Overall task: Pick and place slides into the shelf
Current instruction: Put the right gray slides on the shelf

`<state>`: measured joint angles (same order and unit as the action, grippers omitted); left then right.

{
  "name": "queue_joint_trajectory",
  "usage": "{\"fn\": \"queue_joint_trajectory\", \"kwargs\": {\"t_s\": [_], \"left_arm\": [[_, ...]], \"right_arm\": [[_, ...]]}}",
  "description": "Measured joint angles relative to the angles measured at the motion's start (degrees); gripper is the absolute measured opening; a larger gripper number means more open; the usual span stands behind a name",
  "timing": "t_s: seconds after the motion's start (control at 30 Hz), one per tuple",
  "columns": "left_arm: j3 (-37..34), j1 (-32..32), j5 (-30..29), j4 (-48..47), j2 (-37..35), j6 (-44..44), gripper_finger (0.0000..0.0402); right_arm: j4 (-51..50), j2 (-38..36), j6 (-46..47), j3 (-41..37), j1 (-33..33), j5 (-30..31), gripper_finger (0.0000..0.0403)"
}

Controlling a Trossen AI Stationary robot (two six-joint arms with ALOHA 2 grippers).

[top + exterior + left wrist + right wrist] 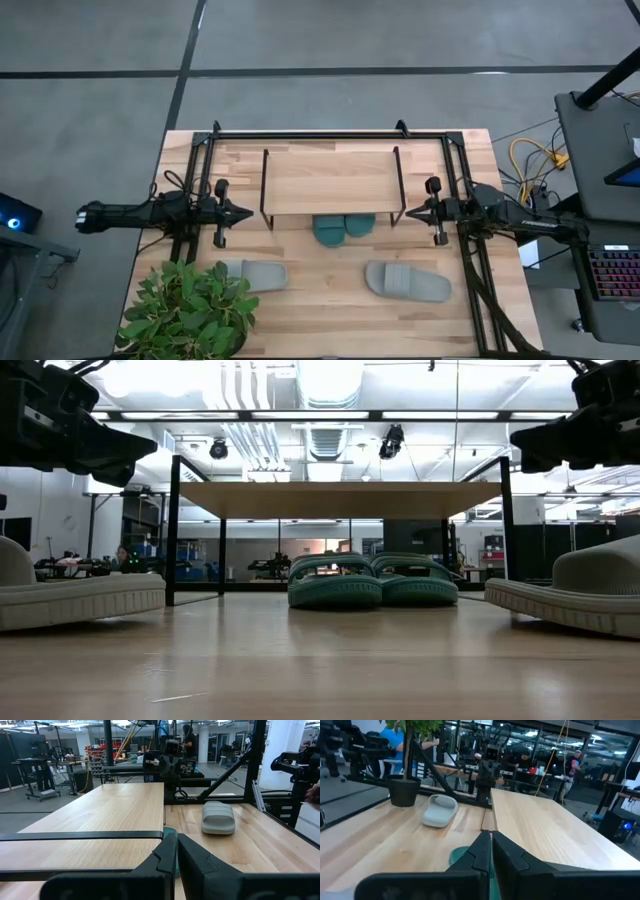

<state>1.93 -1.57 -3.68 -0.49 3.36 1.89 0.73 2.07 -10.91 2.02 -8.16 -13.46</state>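
Left gripper (247,212) pinched shut, holding nothing, up beside shelf (330,180); right gripper (408,213) same, other side. Two teal slides (341,229) tucked under shelf already. Two grey slides (405,281) on table (330,320) in front, one near plant (190,305). Prob. light, squishy foam, smooth, rounded. Best grab: across wide strap, maybe side edge.

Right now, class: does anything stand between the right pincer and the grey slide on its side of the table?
Nothing visible does. The right pincer, shut, hangs beside the shelf; the grey slide lies on bare table nearer the front edge. The teal slides sit under the shelf, off to the side of that path.
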Motion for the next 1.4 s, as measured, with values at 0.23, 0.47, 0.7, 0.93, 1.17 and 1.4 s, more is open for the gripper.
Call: {"fn": "queue_joint_trajectory", "kwargs": {"t_s": [0.23,0.47,0.7,0.93,1.17,1.4], "left_arm": [[0.0,0.0,-0.5,0.0,0.0,0.0,0.0001],[0.0,0.0,-0.7,0.0,0.0,0.0,0.0001],[0.0,0.0,-0.7,0.0,0.0,0.0,0.0001],[0.0,0.0,-0.7,0.4,0.0,0.0,0.0001],[0.0,0.0,-0.6,13.1,0.4,-1.8,0.0001],[0.0,0.0,0.4,27.1,3.9,-2.5,0.0041]], "right_arm": [[0.0,0.0,5.2,0.0,0.0,0.0,0.0009],[1.4,0.0,3.7,0.0,0.0,0.0,0.0009],[1.7,0.0,6.0,0.0,0.0,0.0,0.0009],[2.8,0.0,3.0,0.0,0.0,0.0,0.0009],[14.2,0.0,8.2,0.0,0.0,-1.2,0.0009],[19.4,0.2,10.6,3.9,0.0,-3.9,0.0035]]}}
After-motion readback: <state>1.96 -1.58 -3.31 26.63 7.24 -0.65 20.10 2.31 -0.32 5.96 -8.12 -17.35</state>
